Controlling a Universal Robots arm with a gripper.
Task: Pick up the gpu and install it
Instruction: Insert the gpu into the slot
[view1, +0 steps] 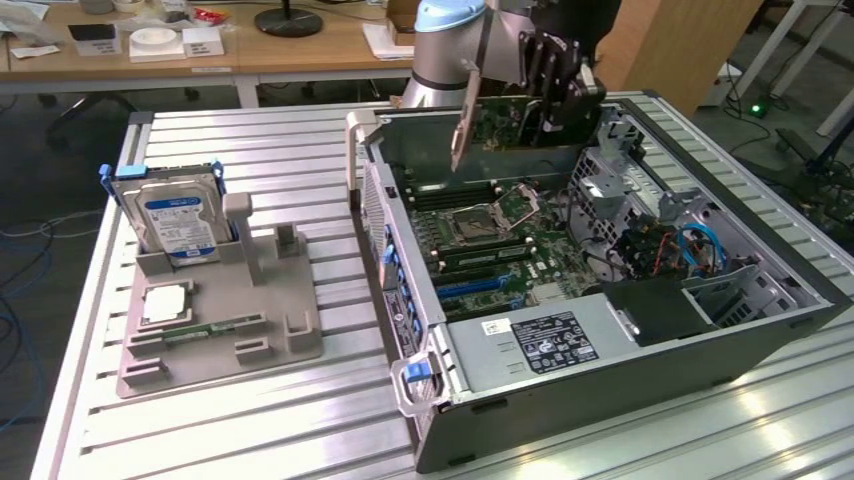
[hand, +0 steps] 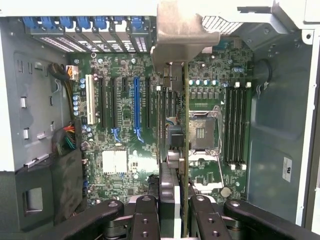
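Gripper (view1: 554, 88) part-closed, clamped on the gpu (view1: 497, 118) by its upper edge. Card hangs upright, edge down, above the far end of the open case (view1: 641, 360) lying on the table (view1: 240, 430).

Wrist view: card edge sits between slot row (hand: 136, 102) and CPU socket (hand: 205, 131), apparently not over a slot.

Step wants card plumb and squared to a slot, bracket (hand: 180, 35) toward the rear wall. Open room above the board (hand: 120, 165); walls crowd the bracket end.

Slatted metal table (view1: 254, 150), computer case (view1: 627, 385), grey tray (view1: 274, 335)
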